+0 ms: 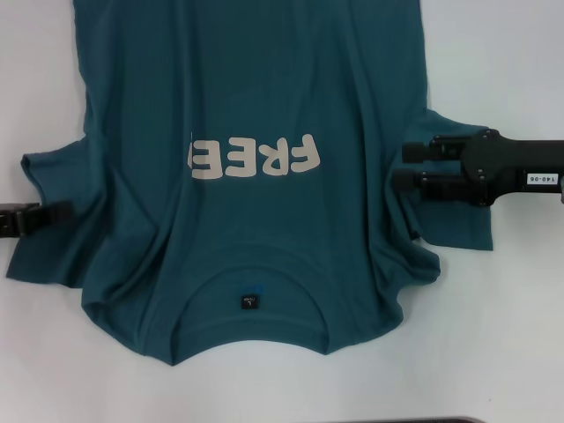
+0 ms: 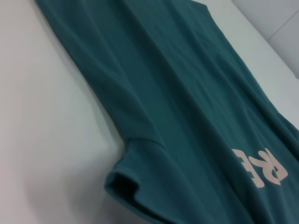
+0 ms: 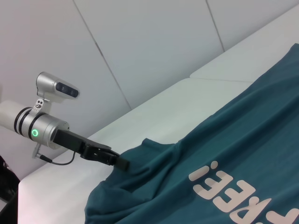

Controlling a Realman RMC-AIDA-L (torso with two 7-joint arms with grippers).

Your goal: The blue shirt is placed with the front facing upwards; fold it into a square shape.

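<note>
Upside-down, cream "FREE" [image 1: 253, 158] on blue shirt [image 1: 264, 88]; right claw [image 1: 398, 166] apart, left claw [image 1: 62, 217] unclear.

Head view straight down, wrist views low, oblique, sharing shirt [image 1: 264, 132] lettering

Cream block letters "FREE" across chest of the blue shirt [image 1: 264, 132], upside down in head view. Small black neck label [image 1: 249, 301] at collar, print too small to read. White sticker [image 1: 538, 179] on right arm reads approx. "140-06".
</note>
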